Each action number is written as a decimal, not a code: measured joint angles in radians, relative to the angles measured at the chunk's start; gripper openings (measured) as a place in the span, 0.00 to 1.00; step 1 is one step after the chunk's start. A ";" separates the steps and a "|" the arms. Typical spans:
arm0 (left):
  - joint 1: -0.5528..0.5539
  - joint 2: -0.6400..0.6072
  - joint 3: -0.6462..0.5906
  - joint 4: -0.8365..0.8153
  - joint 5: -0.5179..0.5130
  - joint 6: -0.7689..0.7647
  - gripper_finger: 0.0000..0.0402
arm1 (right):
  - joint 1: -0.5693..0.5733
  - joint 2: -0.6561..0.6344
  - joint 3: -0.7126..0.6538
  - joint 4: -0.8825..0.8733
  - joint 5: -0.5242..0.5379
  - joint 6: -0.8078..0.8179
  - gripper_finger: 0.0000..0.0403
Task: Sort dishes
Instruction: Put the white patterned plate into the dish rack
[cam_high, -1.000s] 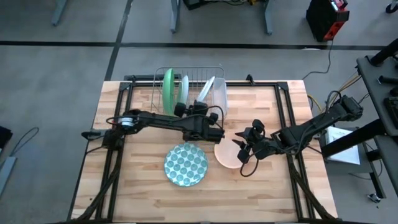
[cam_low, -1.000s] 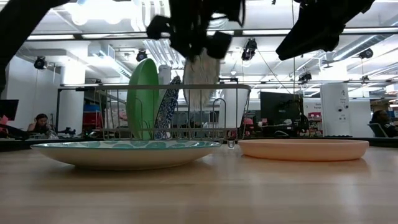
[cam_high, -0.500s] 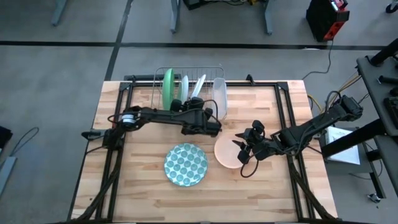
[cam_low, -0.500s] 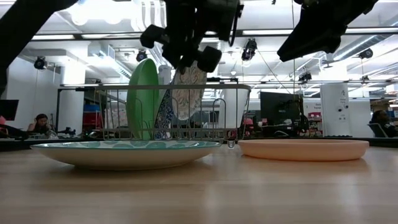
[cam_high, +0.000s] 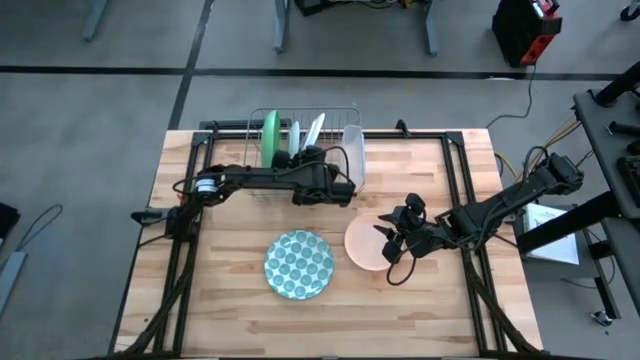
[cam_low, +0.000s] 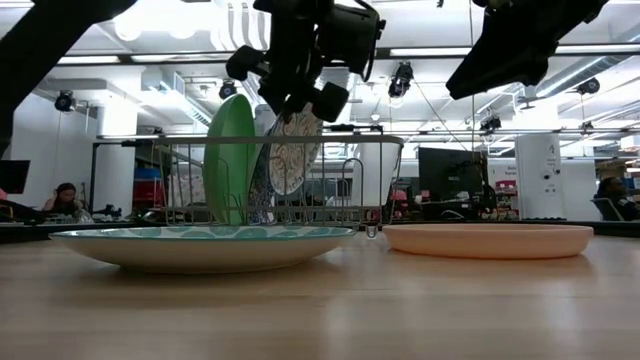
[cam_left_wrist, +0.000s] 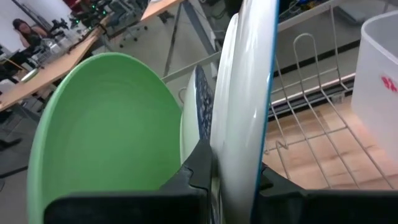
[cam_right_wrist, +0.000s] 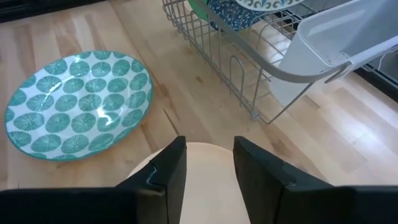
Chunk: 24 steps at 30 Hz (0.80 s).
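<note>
left gripper: clamped on floral plate, now lowered into rack.
right gripper: fingers apart over pink bowl.

Desk is pale slatted wood, rack is shiny silver wire, floral plate looks glossy glazed, peach bowl matte, tray milky plastic.

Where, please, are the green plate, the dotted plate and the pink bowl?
green plate (cam_low: 229, 160), low view, its face.
dotted plate (cam_high: 299, 265), high view, its centre.
pink bowl (cam_low: 488, 240), low view, its side wall.
</note>
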 joint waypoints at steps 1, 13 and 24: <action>-0.001 0.000 0.000 -0.002 0.005 0.000 0.04 | 0.000 0.000 0.000 0.000 0.000 0.000 0.31; 0.009 0.000 -0.005 0.023 0.110 -0.012 0.09 | 0.000 0.000 -0.001 0.000 0.000 0.001 0.34; 0.011 0.005 -0.005 0.036 0.197 -0.012 0.16 | 0.000 0.000 -0.002 0.000 -0.001 0.009 0.31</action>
